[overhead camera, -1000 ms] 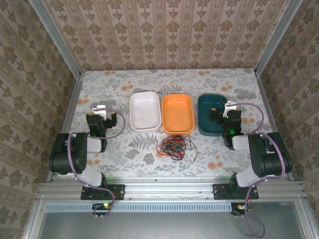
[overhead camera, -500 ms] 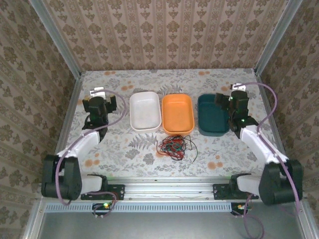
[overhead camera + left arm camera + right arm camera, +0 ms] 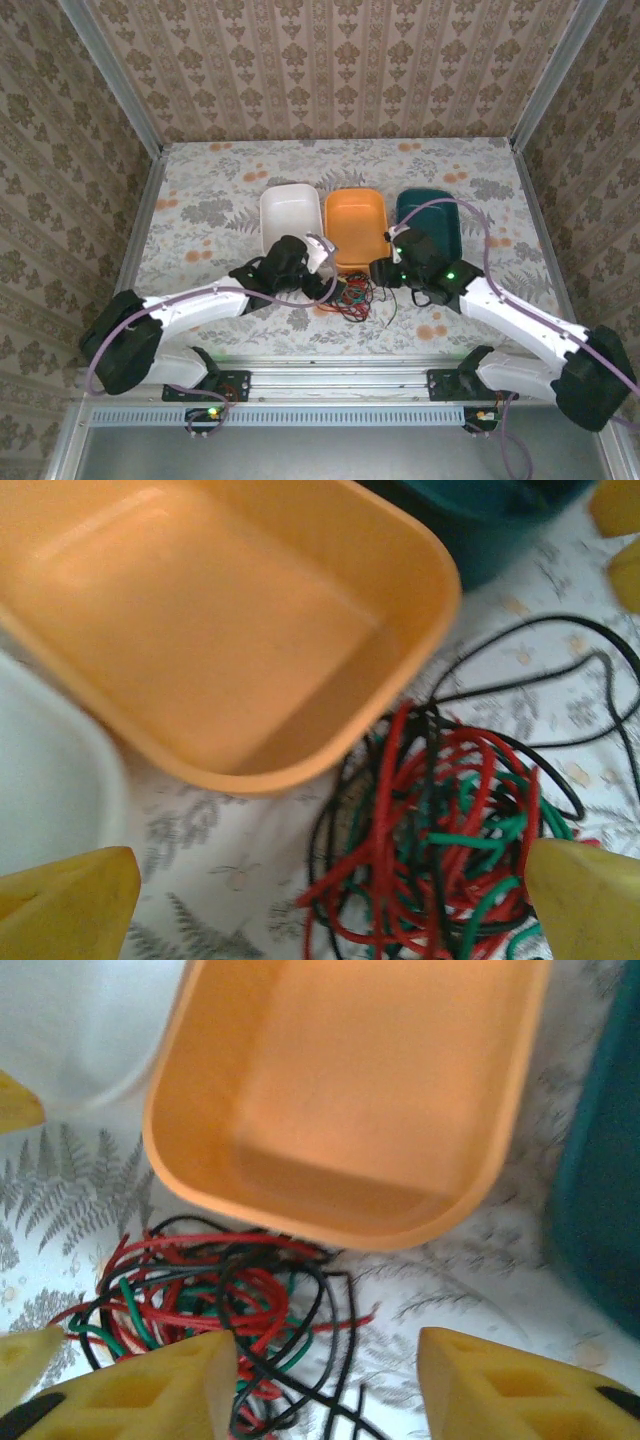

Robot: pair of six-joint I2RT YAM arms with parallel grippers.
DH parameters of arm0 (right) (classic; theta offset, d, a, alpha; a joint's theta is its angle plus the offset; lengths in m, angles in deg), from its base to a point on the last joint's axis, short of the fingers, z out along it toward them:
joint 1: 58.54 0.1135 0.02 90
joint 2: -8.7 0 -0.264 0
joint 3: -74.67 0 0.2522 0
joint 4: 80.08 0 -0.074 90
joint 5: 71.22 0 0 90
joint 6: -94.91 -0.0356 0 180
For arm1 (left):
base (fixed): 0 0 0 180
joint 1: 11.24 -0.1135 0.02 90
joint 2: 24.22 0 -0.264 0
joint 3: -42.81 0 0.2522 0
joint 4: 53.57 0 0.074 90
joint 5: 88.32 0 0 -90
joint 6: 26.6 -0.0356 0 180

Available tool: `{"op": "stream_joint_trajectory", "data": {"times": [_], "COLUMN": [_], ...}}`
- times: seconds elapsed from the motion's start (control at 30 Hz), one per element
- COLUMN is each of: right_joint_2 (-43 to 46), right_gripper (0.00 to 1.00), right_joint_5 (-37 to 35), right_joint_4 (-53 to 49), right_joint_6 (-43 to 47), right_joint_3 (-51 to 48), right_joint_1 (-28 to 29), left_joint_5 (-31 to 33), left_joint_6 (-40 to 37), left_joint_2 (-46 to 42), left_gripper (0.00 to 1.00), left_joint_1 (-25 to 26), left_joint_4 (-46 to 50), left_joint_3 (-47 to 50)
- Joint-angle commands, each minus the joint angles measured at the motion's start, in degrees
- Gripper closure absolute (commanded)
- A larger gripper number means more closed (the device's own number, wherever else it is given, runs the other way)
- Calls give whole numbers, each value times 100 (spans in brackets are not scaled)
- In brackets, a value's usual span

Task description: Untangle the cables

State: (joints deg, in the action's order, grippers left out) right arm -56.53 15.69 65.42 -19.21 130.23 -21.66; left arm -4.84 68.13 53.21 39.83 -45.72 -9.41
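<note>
The left gripper (image 3: 325, 910) stood spread wide above the cables (image 3: 440, 850), while the right gripper (image 3: 325, 1390) held its jaws apart at a narrower gap, gripping nothing. The cables lay in one red, green and black tangle on the flowered table (image 3: 200, 200), between both grippers, just beside the orange tray (image 3: 356, 225).

Your left arm (image 3: 205, 303) and right arm (image 3: 515, 318) are white links joined by bulky black joints. A pale-purple cable (image 3: 485, 245) runs along each, and green lights (image 3: 450, 268) glow on the right wrist. The fingers (image 3: 70, 905) are yellow, blunt wedges.
</note>
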Motion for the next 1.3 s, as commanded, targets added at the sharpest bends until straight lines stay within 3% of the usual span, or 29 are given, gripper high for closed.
{"op": "stream_joint_trajectory", "data": {"times": [0.0,0.37,0.6,0.77,0.9,1.07,1.27], "right_joint_2": [-497,-1396,-1642,-1476,-1043,-577,-32], "right_gripper": [49,51,62,82,100,100,100], "right_joint_5": [354,255,525,383,148,-215,-832], "right_joint_4": [-349,-540,-356,-230,-230,-298,-332], "right_joint_6": [6,473,222,48,-6,-31,-49], "right_joint_3": [420,1040,925,736,702,858,1288], "right_joint_1": [172,199,210,213,212,214,213], "left_joint_5": [-447,-280,-256,-226,-140,441,468], "left_joint_6": [-95,-18,-84,-113,-152,-119,-128], "left_joint_2": [214,824,994,998,1151,1351,1482], "left_gripper": [0,3,10,15,24,39,55], "left_joint_1": [78,234,300,299,305,366,383], "left_joint_4": [61,-101,127,118,148,78,-92], "left_joint_3": [-330,-478,-523,-443,-453,-440,-313]}}
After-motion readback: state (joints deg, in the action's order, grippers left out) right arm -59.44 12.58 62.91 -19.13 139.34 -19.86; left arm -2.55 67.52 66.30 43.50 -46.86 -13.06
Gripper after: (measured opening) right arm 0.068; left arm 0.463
